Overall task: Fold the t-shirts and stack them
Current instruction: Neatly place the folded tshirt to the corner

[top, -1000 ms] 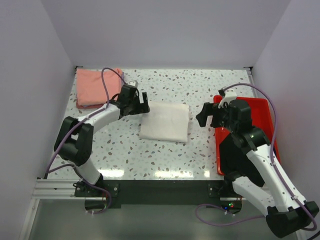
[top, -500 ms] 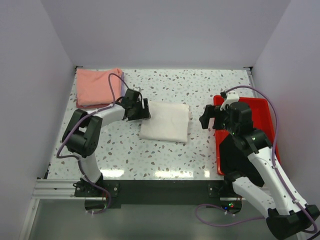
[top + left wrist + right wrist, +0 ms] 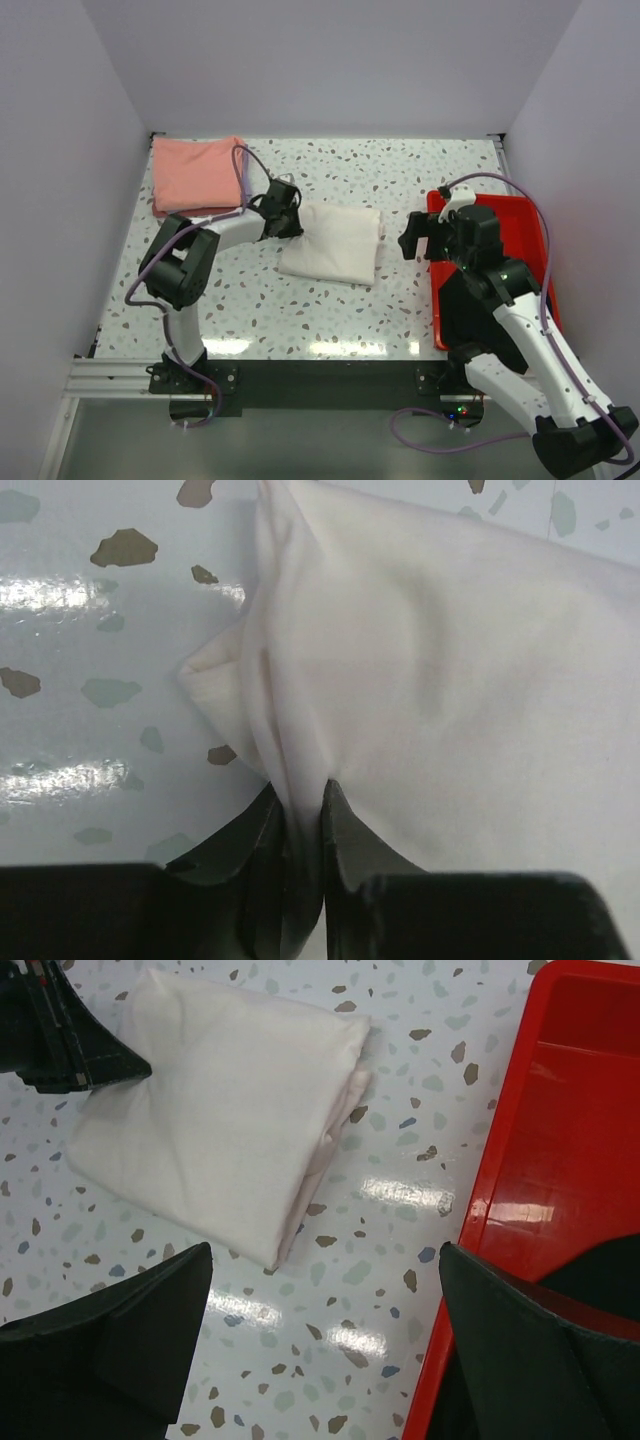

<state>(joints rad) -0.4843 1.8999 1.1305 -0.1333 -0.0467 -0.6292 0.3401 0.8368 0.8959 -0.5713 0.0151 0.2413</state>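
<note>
While the step in hand reads to us as moving a folded tee onto the stack, we enter the holdings as follows.

- Left gripper (image 3: 298,802): jaws drawn together on a rucked pinch of cloth at the left edge of the white tee (image 3: 335,243). We cannot tell how many layers are caught.
- White tee: folded to a rough rectangle, lying flat mid-table (image 3: 400,170), its layered edges showing on the right side.
- Pink tee (image 3: 195,175): folded, in the far left corner, well apart from the white tee. We take it as the base of the stack.
- Right gripper (image 3: 325,1295): jaws wide apart, holding nothing, hovering above the table between the white tee and the tray (image 3: 520,215).
- Tray: red, at the right side of the table. No part in this step, as we judge it.

Handling notes, our judgement only:

- A single-edge pinch may let the lower layers fall open on a lift, so we would check that the grip takes the full thickness.
- We would favour a low drag across the table, or a second hold by the right gripper on the opposite edge, and raise both ends level.
- We would square the white tee over the pink tee and release only once it rests.
</note>
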